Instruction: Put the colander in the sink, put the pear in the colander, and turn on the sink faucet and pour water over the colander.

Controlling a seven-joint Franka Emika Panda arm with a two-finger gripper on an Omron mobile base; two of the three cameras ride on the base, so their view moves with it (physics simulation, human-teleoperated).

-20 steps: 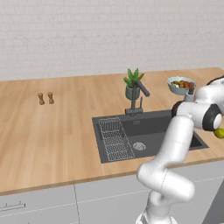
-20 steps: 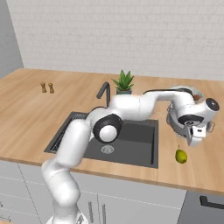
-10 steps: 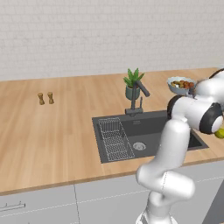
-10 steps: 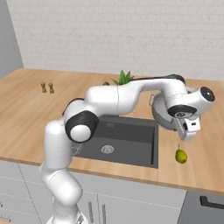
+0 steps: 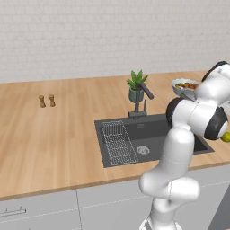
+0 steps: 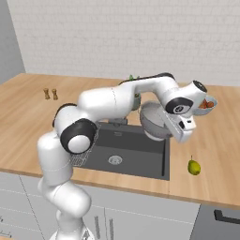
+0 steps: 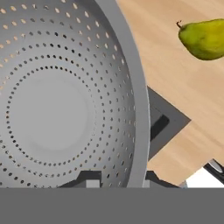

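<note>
The wooden surface [image 6: 220, 136] carries a dark sink [image 6: 126, 147] set into it, and the colander [image 6: 157, 121] is held in the air over the sink's right-hand part, tilted so that its outer wall faces the right base camera. In the hand view the colander [image 7: 65, 100] is seen from its open side, and its rim is pinched at the bottom of that view by the claw [image 7: 118, 177], whose jaws stand clearly apart with the rim between them. The step in hand is judged to be the lowering of the colander into the basin. It is best levelled first, so that it lands on its base and not on its rim, and set down on the open floor near the drain [image 6: 115, 160], away from the wire rack [image 5: 117, 143]. The faucet [image 5: 140, 99] stands behind the basin, so a spot within its spout's reach is to be preferred. The pear [image 6: 193, 167] lies on the surface just right of the sink.
</note>
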